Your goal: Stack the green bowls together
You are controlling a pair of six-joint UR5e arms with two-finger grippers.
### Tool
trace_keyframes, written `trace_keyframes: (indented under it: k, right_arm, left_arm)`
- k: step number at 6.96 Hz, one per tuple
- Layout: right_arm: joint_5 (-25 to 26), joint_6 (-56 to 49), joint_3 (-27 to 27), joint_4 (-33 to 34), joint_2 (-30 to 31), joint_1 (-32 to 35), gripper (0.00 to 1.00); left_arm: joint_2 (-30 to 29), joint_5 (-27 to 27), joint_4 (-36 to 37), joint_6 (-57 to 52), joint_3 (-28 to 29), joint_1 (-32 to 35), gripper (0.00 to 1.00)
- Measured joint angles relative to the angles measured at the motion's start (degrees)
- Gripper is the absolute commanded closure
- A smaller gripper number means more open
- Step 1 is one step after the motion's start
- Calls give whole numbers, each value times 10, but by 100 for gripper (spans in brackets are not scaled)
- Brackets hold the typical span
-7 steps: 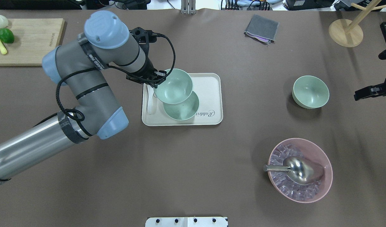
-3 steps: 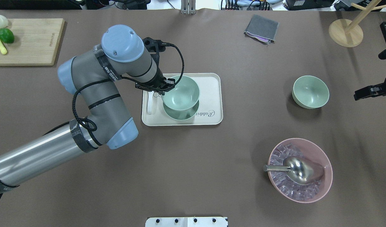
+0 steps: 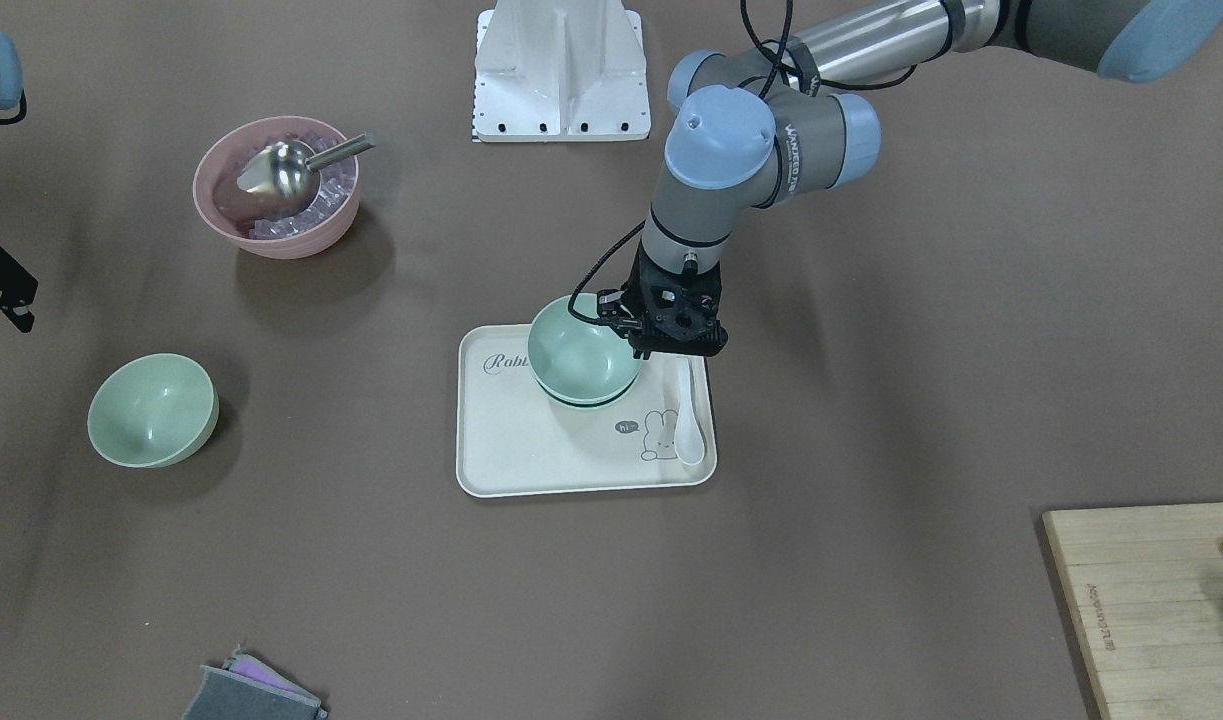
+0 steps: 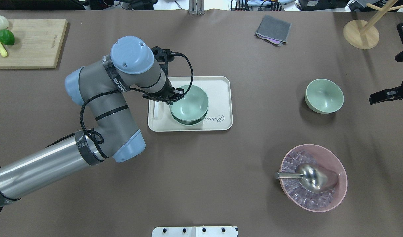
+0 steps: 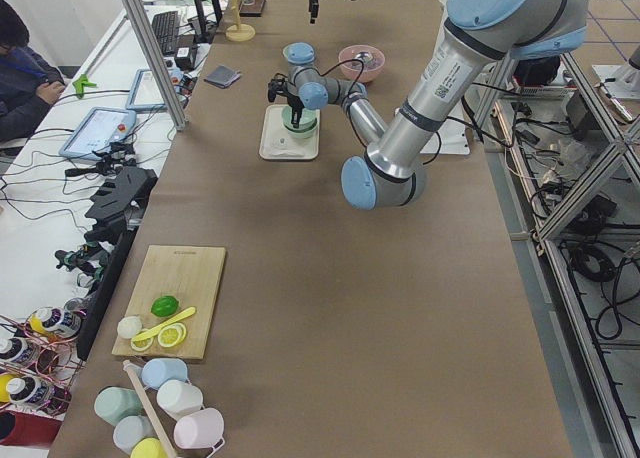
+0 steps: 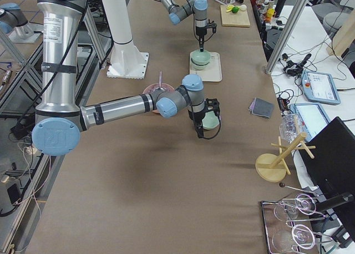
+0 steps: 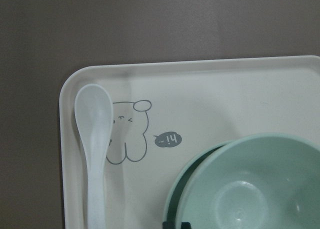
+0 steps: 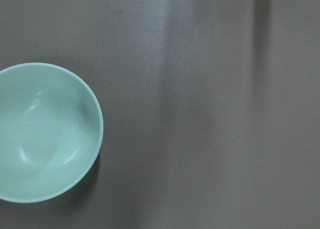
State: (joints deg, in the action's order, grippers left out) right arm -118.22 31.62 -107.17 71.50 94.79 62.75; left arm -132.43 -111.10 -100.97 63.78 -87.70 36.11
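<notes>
Down comes the left gripper (image 4: 175,93), clenched on the top green bowl (image 4: 189,102), sinking it into the bowl below (image 4: 188,123) on the tray (image 4: 221,86). Right gripper (image 4: 387,95): grip, cannot tell. Front-facing: third green bowl (image 3: 151,410) sits well apart. Left wrist: spoon (image 7: 95,139) beside the stack.

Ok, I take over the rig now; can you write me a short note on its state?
Left gripper: jaws shut on the rim of one pale green plastic bowl, held in or just above a second green bowl on the cream tray; not released.
Right gripper: near the third green bowl, which sits alone on the brown table; not touching, jaws unclear.
Done: first pair almost nested.
Left to do: release, then add the third bowl.
</notes>
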Motion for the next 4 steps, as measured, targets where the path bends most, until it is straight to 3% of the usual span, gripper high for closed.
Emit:
trace_keyframes:
  k: [4]
  right_arm:
    - [0, -1, 0, 0, 0, 0, 0]
  left_arm:
    - [0, -1, -54, 1, 32, -1, 100]
